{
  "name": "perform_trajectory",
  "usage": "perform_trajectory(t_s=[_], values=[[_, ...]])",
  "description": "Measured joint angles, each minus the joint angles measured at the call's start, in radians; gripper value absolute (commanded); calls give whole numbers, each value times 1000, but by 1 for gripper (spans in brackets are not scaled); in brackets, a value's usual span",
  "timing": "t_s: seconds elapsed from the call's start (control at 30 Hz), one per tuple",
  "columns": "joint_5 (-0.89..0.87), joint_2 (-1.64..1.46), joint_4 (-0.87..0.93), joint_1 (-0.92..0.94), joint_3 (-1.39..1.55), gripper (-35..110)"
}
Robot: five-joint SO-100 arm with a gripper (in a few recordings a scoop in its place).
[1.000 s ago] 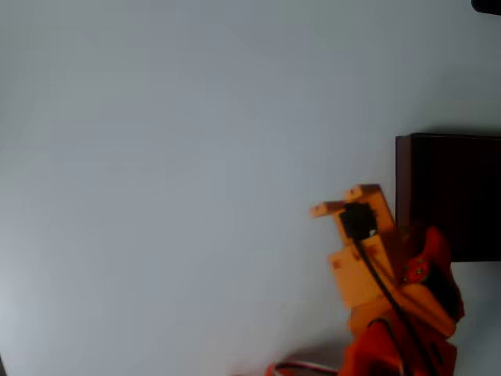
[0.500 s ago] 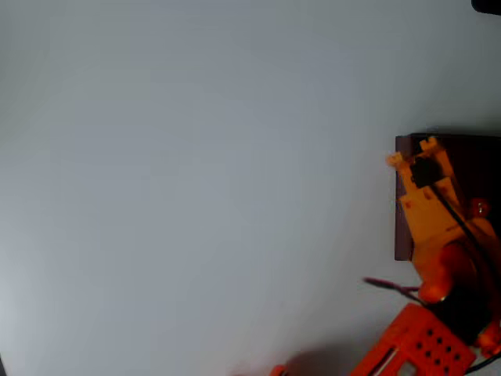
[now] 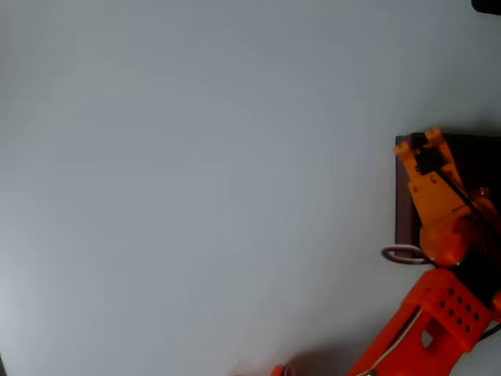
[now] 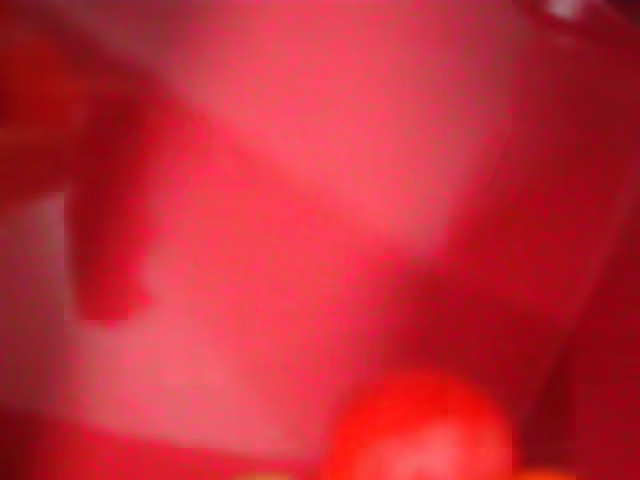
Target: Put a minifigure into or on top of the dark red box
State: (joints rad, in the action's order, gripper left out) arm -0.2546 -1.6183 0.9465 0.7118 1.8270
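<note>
At the right edge of the overhead view sits the dark red box [image 3: 404, 196] on the pale table [image 3: 196, 180]. Over it hangs the orange gripper [image 3: 419, 145]; how its claw stands, I cannot tell. The wrist view is a red blur.

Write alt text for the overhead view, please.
An orange robot arm reaches up from the lower right, its claw over the left part of a dark red box at the right edge. The rest is a pale grey table.
</note>
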Motion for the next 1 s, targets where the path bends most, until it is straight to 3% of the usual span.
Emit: perform_trajectory(t_s=[0.37, 0.57, 1.0], values=[[0, -11, 57, -29, -17, 24], [25, -193, 138, -61, 23, 24], [87, -778, 414, -445, 195, 23]])
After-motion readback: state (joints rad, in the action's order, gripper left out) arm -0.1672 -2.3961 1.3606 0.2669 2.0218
